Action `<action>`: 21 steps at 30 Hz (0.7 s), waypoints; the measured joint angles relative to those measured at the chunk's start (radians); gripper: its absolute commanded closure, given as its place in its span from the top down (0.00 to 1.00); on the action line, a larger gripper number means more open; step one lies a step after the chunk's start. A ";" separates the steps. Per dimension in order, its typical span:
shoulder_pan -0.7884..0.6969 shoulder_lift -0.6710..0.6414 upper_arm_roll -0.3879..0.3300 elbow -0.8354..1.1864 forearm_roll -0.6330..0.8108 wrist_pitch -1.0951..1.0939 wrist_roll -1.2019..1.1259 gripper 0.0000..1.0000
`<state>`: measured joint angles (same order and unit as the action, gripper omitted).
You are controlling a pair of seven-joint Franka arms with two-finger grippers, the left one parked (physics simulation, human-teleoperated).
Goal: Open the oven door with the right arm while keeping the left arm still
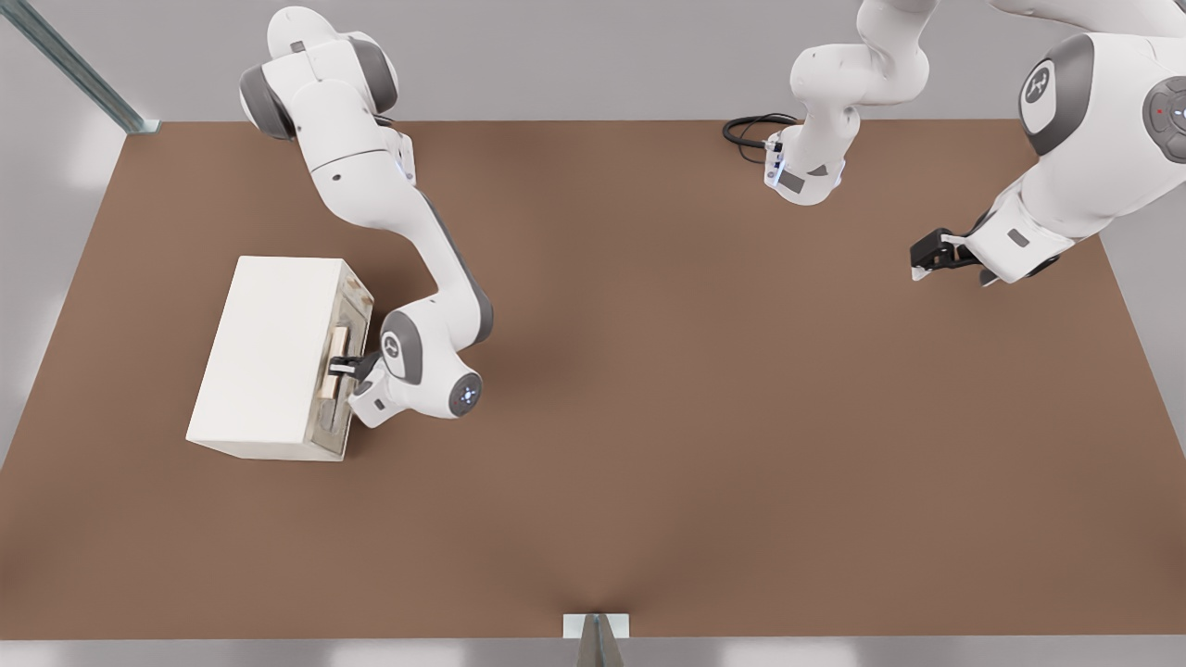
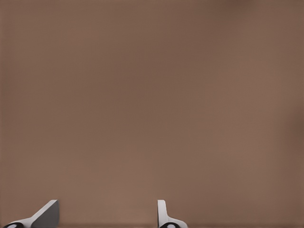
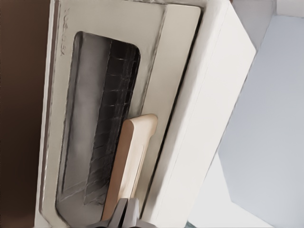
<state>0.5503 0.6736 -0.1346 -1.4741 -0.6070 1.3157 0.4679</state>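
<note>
Oven: cream-white box (image 1: 269, 352) on the brown table (image 1: 649, 417), toward the front view's left.
Oven door: (image 3: 102, 118) faces the front view's right, toward the working arm; it appears still closed or barely cracked, its frame lying close along the body.
Handle: pale tan bar (image 3: 130, 161) across the dark window, the natural pulling point.
Hand: (image 1: 343, 369) at the handle, black fingers pinching the bar, so that a pull can swing the door.
Right arm: (image 1: 435, 269) reaches in from the far side, wrist level with the door.
Stage: grasp made, judging by contact; pull outstanding.
</note>
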 measured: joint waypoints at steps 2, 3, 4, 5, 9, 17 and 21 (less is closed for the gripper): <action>0.002 0.012 0.006 0.075 0.018 0.004 0.008 0.21; -0.002 0.016 0.007 0.131 0.042 0.006 0.011 0.21; -0.016 0.011 0.004 0.181 0.080 0.008 0.010 0.21; -0.042 -0.014 0.001 0.215 0.121 0.009 0.003 0.21; -0.200 -0.190 -0.003 0.243 0.330 0.020 -0.069 0.28; -0.318 -0.423 -0.006 0.166 0.608 0.055 -0.226 1.00; -0.320 -0.425 -0.007 0.165 0.635 0.081 -0.283 1.00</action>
<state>0.2300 0.2485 -0.1421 -1.3087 0.0279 1.3963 0.1852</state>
